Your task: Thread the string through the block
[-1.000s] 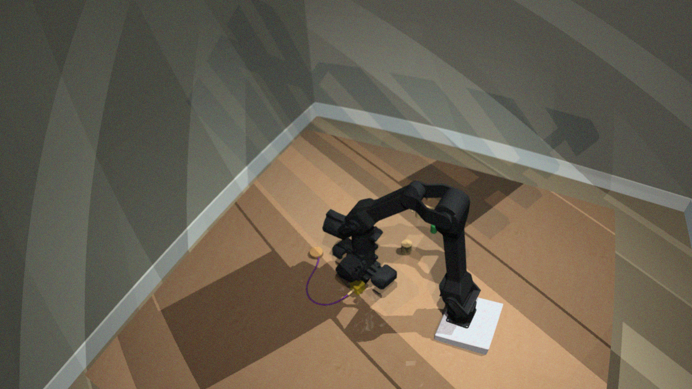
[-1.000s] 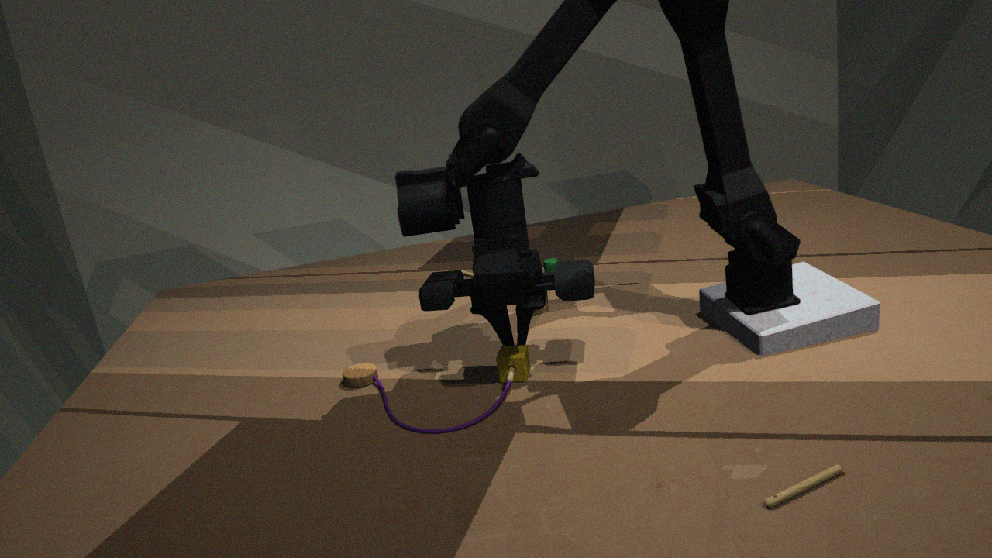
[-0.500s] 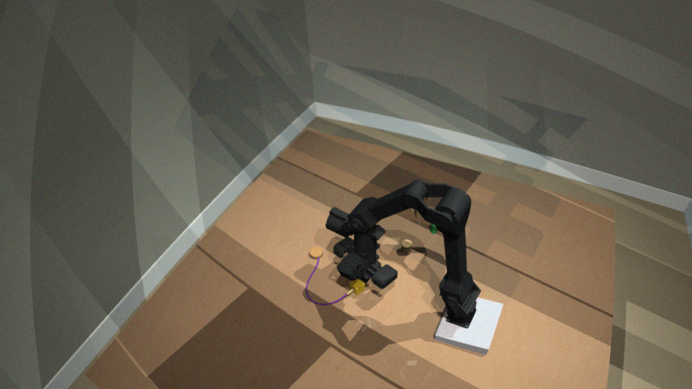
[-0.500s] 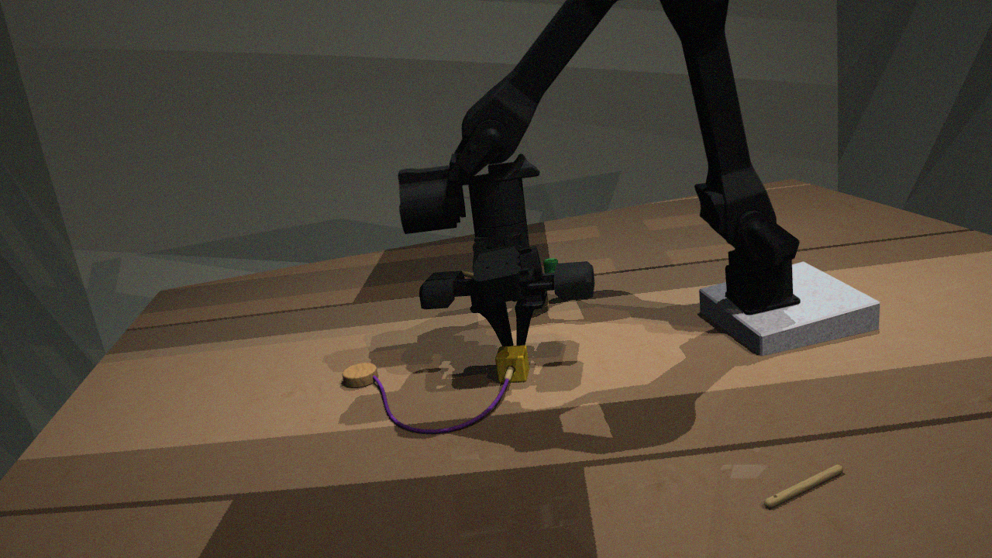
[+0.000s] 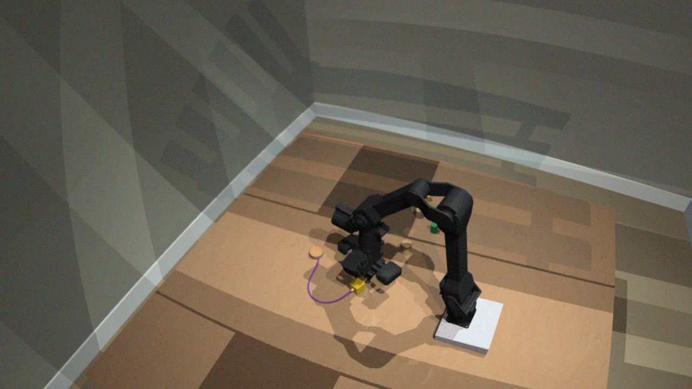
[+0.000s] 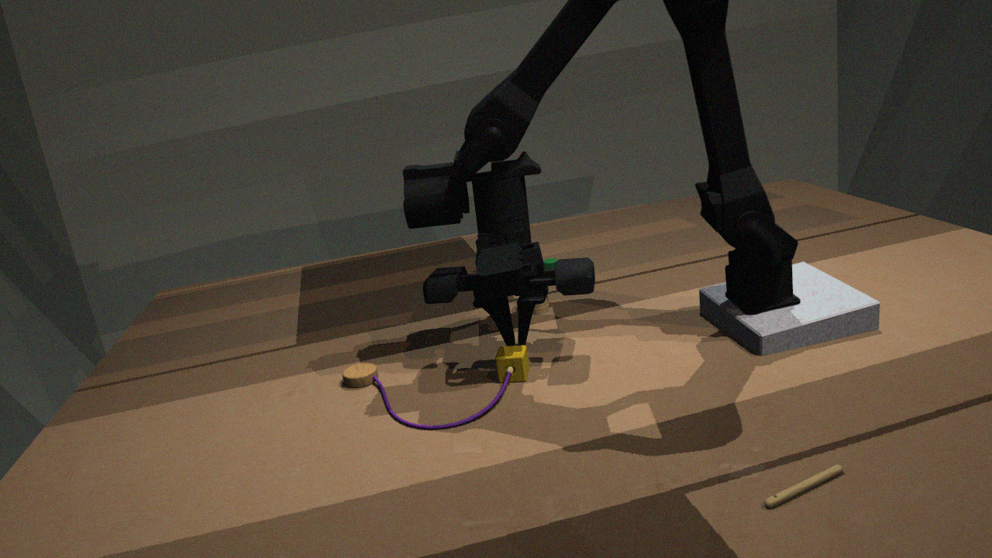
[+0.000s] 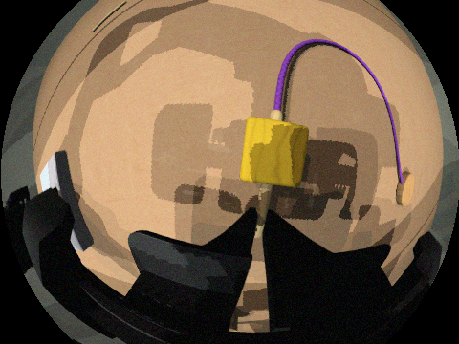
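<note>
A yellow wooden block sits on the table. The thin stick passes through its hole; its string end shows at the near face and the rest comes out at the far face. My gripper is shut on the stick just behind the block. A purple string curves from the block to the round wooden button.
A loose stick lies at the front right. A small green object and two short wooden pegs stand behind the arm. The arm's grey base plate is at the right.
</note>
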Robot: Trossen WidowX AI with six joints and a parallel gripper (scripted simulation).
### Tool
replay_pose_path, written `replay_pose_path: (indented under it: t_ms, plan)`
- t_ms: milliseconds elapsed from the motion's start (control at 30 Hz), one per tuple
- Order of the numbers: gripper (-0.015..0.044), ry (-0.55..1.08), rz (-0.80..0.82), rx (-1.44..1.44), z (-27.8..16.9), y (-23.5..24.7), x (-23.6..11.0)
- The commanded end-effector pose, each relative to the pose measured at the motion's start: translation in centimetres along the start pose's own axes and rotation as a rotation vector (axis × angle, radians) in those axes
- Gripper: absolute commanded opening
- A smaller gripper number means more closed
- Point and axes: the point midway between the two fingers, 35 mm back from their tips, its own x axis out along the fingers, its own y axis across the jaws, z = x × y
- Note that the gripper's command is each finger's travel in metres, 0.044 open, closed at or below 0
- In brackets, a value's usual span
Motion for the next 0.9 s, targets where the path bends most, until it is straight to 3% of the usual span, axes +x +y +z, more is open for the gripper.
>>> replay_pose_path:
  t_ms: [0,867]
  plan:
    - [0.0000,-0.003,0.001,-0.001,-0.6,0.2,0.1]
    - [0.0000,0.002,-0.007,-0.002,-4.0,0.1,-0.2]
